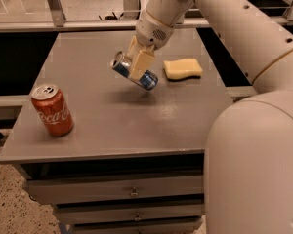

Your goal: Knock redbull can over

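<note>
clamping the redbull can [150, 78] in the gripper [139, 64] over the table [102, 126], top tilted toward ten o'clock, likely to lay it flat.

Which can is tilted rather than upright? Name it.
The slim silver-and-blue redbull can, clamped in the gripper over the table, leaning steeply. The wider red Coca-Cola can stands upright at the front left.

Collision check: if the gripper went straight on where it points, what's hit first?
Probably the table below it: the gripper, shut on the tilted redbull can, points down at it. The can would touch first; depth unclear.
</note>
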`<action>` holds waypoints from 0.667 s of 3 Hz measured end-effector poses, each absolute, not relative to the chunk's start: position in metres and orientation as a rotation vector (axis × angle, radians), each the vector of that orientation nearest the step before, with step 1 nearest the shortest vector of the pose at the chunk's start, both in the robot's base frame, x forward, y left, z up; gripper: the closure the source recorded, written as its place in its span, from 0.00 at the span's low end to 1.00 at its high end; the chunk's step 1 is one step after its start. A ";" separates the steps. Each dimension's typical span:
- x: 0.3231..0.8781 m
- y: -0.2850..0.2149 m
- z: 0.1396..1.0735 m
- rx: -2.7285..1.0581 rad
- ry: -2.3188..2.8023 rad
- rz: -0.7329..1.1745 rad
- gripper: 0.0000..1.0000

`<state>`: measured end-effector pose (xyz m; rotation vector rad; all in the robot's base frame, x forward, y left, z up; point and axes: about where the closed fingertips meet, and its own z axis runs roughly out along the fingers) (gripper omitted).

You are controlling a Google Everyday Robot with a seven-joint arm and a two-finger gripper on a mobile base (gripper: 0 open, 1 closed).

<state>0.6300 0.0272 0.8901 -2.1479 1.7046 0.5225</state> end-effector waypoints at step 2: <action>0.622 0.079 0.872 -2.237 1.626 0.529 0.58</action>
